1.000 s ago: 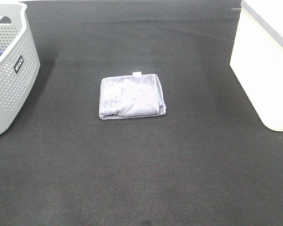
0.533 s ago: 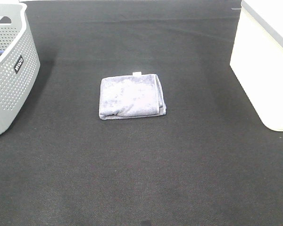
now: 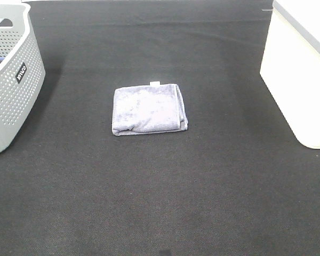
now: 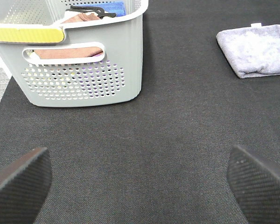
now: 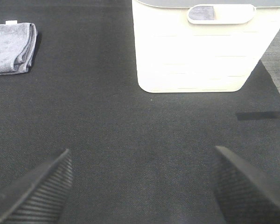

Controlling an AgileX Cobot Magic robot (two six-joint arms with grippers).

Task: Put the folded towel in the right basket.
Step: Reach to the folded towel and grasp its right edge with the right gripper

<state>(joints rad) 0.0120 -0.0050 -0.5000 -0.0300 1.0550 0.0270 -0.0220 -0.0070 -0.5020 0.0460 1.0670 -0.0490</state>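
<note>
The folded towel (image 3: 149, 109) lies flat in the middle of the black tabletop (image 3: 160, 202), well apart from the white basket (image 3: 301, 80) on the right and the grey perforated basket (image 3: 10, 80) on the left. My left fingers (image 4: 18, 184) and right fingers (image 5: 35, 191) are spread wide and hold nothing.

Towel (image 3: 149, 109): lavender-grey, folded square, lying flat. Right basket (image 3: 301, 80): white, upright, at towel's three o'clock, well apart.
</note>
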